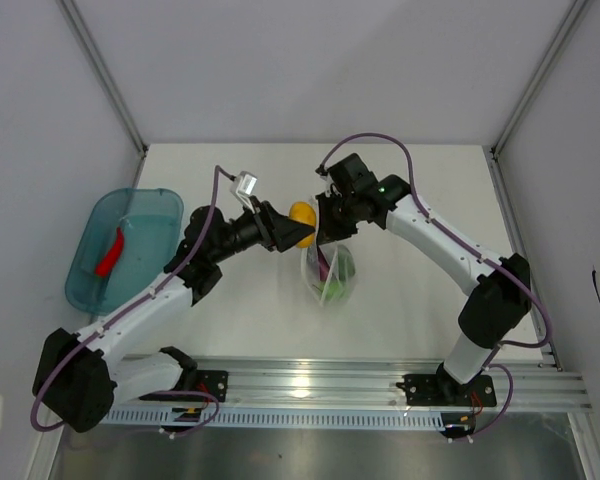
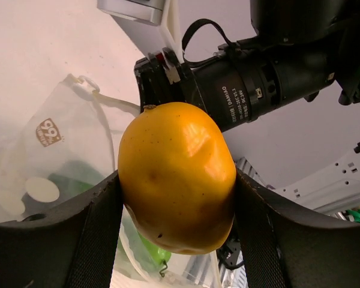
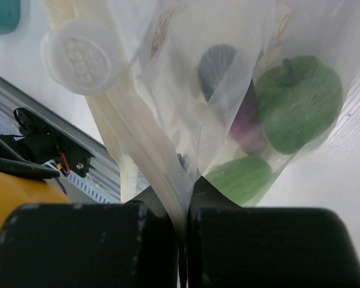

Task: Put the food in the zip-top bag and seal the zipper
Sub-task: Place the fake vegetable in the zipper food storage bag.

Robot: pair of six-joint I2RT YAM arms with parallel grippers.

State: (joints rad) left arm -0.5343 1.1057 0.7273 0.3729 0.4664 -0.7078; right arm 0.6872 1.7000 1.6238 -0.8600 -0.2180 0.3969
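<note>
My left gripper (image 1: 298,230) (image 2: 177,201) is shut on the yellow pepper (image 1: 301,213) (image 2: 177,174) and holds it in the air just left of the zip-top bag's (image 1: 330,275) (image 2: 54,150) upper edge. My right gripper (image 1: 330,222) (image 3: 183,237) is shut on that edge and lifts it off the table. Through the clear plastic I see two green vegetables (image 3: 297,102) (image 3: 240,177) and the purple eggplant (image 3: 246,129) inside. The zipper (image 3: 145,157) shows as a pale band running down into my right fingers. A red chili (image 1: 110,255) lies in the teal tray (image 1: 155,205).
The teal tray sits at the table's left side, beside my left arm. An aluminium rail (image 1: 380,385) runs along the near edge. White walls close in the table at the back and on both sides.
</note>
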